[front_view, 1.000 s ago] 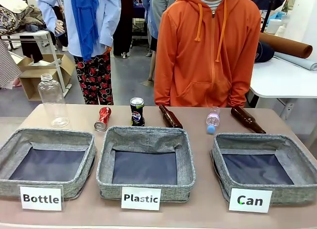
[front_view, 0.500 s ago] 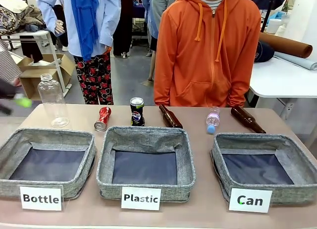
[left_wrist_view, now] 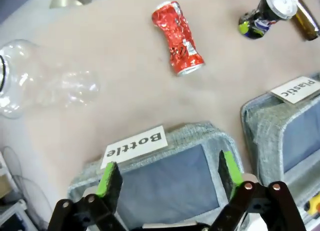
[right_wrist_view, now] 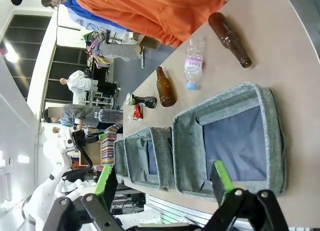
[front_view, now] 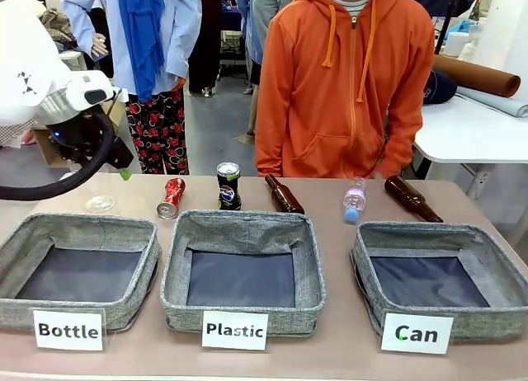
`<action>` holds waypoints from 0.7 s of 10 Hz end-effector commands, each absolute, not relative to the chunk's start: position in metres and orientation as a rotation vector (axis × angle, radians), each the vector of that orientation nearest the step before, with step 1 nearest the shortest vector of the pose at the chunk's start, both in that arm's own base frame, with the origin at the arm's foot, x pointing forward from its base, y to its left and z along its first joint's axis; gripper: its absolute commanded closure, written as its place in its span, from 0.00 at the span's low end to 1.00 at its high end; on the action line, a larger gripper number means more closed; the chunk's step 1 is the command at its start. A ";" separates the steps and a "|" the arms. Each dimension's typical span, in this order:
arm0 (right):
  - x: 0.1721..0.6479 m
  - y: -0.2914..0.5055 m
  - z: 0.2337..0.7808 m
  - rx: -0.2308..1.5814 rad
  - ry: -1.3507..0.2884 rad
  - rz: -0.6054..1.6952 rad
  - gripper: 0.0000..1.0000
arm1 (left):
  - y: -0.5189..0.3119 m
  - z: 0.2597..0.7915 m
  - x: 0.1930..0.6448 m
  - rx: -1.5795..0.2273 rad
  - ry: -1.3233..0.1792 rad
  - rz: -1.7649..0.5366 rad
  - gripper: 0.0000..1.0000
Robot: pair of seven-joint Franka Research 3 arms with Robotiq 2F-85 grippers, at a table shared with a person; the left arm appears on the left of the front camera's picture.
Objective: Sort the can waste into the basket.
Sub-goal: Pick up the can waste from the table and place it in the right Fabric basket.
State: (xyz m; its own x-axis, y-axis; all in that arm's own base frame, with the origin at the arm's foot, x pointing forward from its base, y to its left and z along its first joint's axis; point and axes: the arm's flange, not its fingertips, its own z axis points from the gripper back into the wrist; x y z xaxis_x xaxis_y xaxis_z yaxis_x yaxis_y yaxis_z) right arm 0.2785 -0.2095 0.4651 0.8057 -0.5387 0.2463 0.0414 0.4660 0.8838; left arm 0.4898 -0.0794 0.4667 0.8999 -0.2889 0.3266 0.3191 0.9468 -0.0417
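Note:
A crumpled red can lies on its side behind the gap between the two left baskets. A black-blue can stands upright just right of it. The "Can" basket sits at the front right with nothing in it. My left gripper hangs above the table's back left. In the left wrist view it is open over the "Bottle" basket, with the red can and black-blue can beyond. My right gripper is open, short of the "Can" basket.
The "Plastic" basket stands in the middle. A large clear bottle stands at the back left, mostly behind my left arm in the front view. Two brown glass bottles and a small plastic bottle lie along the back. A person in an orange hoodie stands opposite.
My left arm has swung in from the left edge and now hangs over the table's back left, covering most of the clear bottle. Cans, bottles and baskets have not moved.

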 end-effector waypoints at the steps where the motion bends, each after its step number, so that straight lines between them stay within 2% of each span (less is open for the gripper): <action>1: 0.281 -0.211 0.466 1.049 -0.579 -0.355 0.00 | -0.072 0.473 0.475 -0.160 -0.282 -0.328 0.00; 4: 0.281 -0.211 0.466 1.049 -0.579 -0.355 0.00 | -0.078 0.469 0.483 -0.124 -0.293 -0.312 0.00; 5: 0.281 -0.211 0.466 1.049 -0.579 -0.355 0.00 | -0.083 0.467 0.503 -0.199 -0.308 -0.119 0.00; 7: 0.281 -0.211 0.466 1.049 -0.579 -0.355 0.00 | -0.111 0.445 0.530 -0.308 -0.323 0.067 0.00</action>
